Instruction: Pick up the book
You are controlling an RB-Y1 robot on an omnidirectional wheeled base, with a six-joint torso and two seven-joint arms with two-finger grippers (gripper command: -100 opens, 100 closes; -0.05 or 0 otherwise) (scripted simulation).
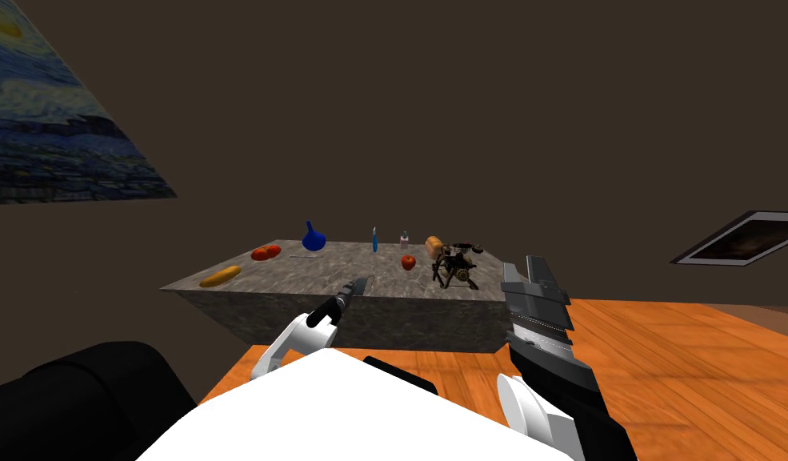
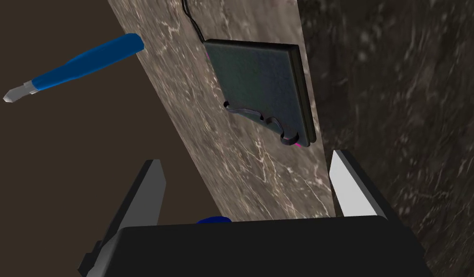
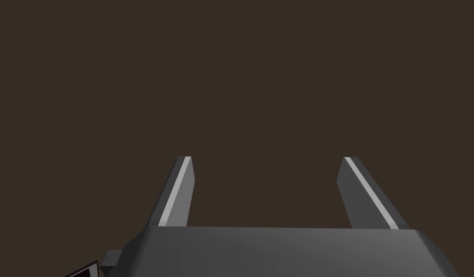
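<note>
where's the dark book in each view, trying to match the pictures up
head view: the dark, flat, square book lies at the grey marbled table's near edge, just past the left gripper.
left wrist view: the book is ahead of the open fingers, by the table's edge.
right wrist view: the right gripper faces away from the table, fingers open.
shared landmark: the slim blue screwdriver.

My feeds are dim and flat; my own white body brightest, thin dark book (image 2: pixel 260 81) murky against the mottled grey stone tabletop (image 2: pixel 240 163).
</note>
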